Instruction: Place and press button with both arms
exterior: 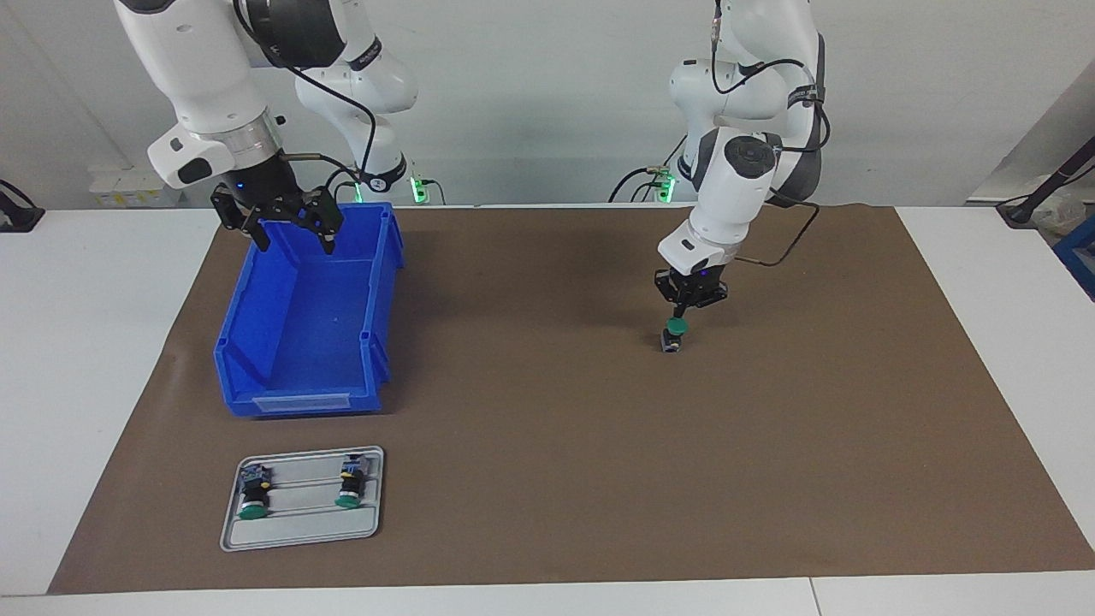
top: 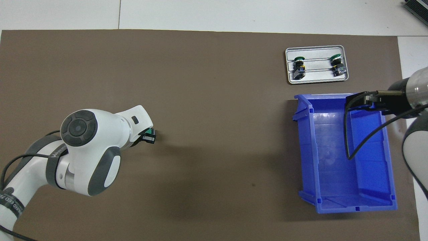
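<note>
A button [exterior: 673, 336] with a green cap hangs from my left gripper above the brown mat [exterior: 599, 479] toward the left arm's end of the table. My left gripper [exterior: 682, 315] points straight down with its fingertips shut together and gripping the green cap. From overhead the left arm's wrist covers most of it; only the left gripper's tip [top: 149, 138] and a sliver of the button's green cap [top: 152, 132] show. My right gripper [exterior: 296, 245] hangs open over the blue bin [exterior: 299, 402], at the bin's end nearer the tray, with nothing between its fingers. Overhead, the right gripper [top: 358, 100] shows above the bin [top: 306, 150].
A grey tray [exterior: 299, 532] lies on the mat, farther from the robots than the bin, with two more green-capped buttons [exterior: 253, 494] [exterior: 350, 484] lying in it. The tray [top: 317, 78] also shows overhead. White table borders the mat on all sides but the robots' side.
</note>
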